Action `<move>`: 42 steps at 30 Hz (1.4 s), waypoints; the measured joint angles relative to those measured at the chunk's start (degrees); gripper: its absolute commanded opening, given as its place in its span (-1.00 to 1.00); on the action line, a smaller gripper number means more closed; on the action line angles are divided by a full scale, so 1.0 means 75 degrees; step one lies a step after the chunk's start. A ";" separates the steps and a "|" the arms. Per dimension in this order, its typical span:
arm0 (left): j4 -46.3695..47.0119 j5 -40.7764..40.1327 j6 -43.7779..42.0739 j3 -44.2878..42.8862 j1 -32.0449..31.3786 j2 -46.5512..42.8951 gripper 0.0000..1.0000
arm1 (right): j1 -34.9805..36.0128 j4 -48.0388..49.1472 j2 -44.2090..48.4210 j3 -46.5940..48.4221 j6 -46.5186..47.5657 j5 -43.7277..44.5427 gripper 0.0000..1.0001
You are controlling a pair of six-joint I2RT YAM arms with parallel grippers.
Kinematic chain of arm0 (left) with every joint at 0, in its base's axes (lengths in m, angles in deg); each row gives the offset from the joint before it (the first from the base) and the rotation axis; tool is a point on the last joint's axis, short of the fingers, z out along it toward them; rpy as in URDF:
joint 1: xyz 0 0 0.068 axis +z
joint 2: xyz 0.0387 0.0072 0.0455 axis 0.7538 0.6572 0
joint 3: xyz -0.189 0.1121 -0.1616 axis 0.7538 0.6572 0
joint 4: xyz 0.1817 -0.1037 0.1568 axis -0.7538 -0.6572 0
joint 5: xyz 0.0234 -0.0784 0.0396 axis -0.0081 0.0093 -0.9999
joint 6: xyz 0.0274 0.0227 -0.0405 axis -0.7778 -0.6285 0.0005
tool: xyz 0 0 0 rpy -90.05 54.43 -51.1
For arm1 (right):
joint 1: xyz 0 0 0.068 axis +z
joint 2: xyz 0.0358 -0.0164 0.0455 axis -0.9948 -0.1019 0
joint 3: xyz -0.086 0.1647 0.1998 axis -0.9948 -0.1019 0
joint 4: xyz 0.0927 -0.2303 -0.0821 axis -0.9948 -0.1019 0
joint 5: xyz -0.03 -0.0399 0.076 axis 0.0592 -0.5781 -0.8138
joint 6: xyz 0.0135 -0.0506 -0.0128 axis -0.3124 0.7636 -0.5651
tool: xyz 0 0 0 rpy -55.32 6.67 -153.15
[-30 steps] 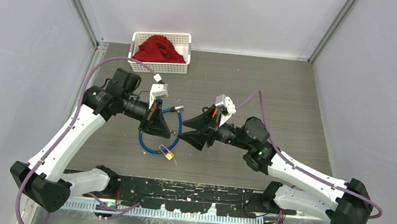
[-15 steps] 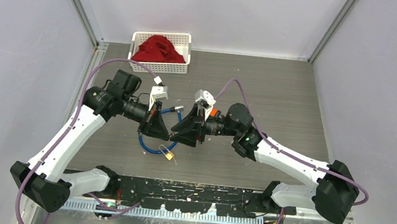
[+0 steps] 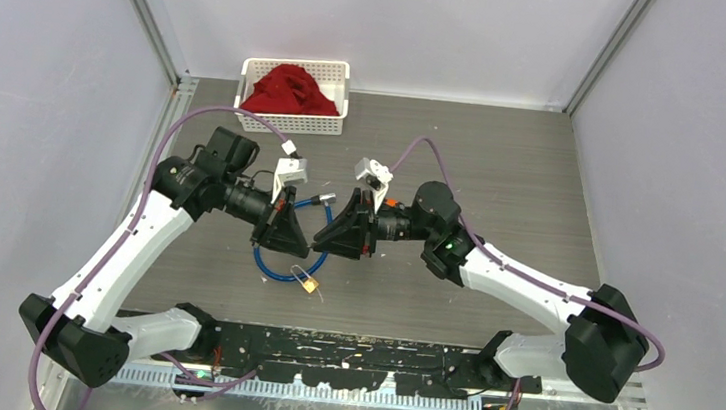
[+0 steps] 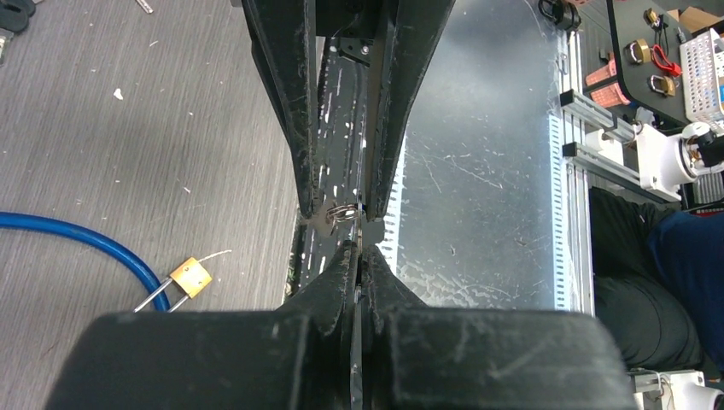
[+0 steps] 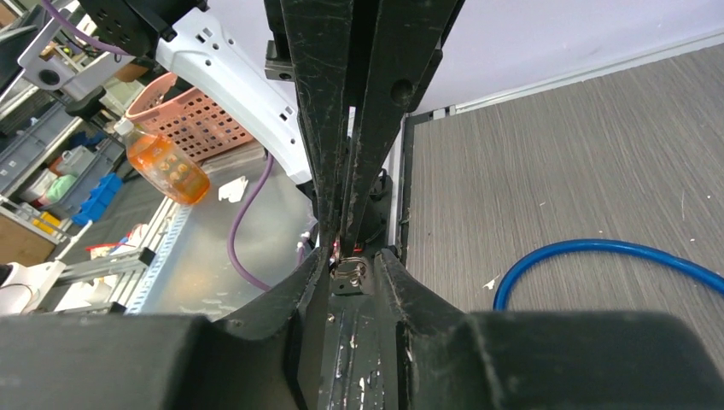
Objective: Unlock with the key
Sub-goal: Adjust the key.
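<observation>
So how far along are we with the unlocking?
Done: the key is off the table, pinched in the left gripper. In hand: the right gripper straddles it, seemingly a handover; grip unclear. Remaining: the padlock on its blue cable lies untouched, key not inserted.

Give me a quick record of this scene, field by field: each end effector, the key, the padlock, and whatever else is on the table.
Left end effector: shut on the key
Right end effector: jaws flanking the same key's ring end; firm grip unclear
Key: in the air between both end effectors, not in the padlock
Padlock: brass, lying on the table, at the near side of the blue cable's loop
Basket: far left corner, holds a red cloth
</observation>
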 measured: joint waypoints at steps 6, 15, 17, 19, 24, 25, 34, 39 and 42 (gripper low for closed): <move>-0.0029 -0.0067 -0.0017 0.0000 0.0000 0.0006 -1.00 | 0.0000 0.0003 -0.0143 0.0044 -0.0038 -0.0055 -0.44; -0.0067 -0.0117 -0.0038 0.0000 0.0000 0.0006 -1.00 | 0.0000 0.0125 -0.0312 0.0140 -0.0248 -0.0236 -0.60; -0.0067 -0.0163 -0.0041 0.0003 0.0000 0.0006 -1.00 | 0.0000 0.0143 -0.0329 0.0166 -0.0291 -0.0283 -0.79; -0.0067 -0.0210 -0.0058 0.0003 0.0000 0.0003 -1.00 | 0.0000 0.0175 -0.0344 0.0198 -0.0335 -0.0402 -0.97; -0.0067 -0.0262 -0.0096 0.0003 -0.0006 -0.0015 -1.00 | 0.0000 0.0224 -0.0364 0.0236 -0.0376 -0.0580 -0.98; -0.0067 -0.0265 -0.0096 0.0003 -0.0006 -0.0017 -1.00 | 0.0000 0.0216 -0.0364 0.0236 -0.0376 -0.0592 -0.96; -0.0067 -0.0350 -0.0114 0.0003 -0.0006 -0.0026 -1.00 | 0.0000 -0.0178 -0.0376 0.0358 -0.0341 -0.0522 -0.74; -0.0067 -0.0396 -0.0111 0.0003 -0.0006 -0.0026 -1.00 | 0.0000 -0.0493 -0.0382 0.0423 -0.0321 -0.0452 -0.67; -0.0073 -0.0423 -0.0111 0.0003 -0.0006 -0.0026 -1.00 | 0.0000 -0.0807 -0.0425 0.0565 -0.0213 -0.0446 -0.76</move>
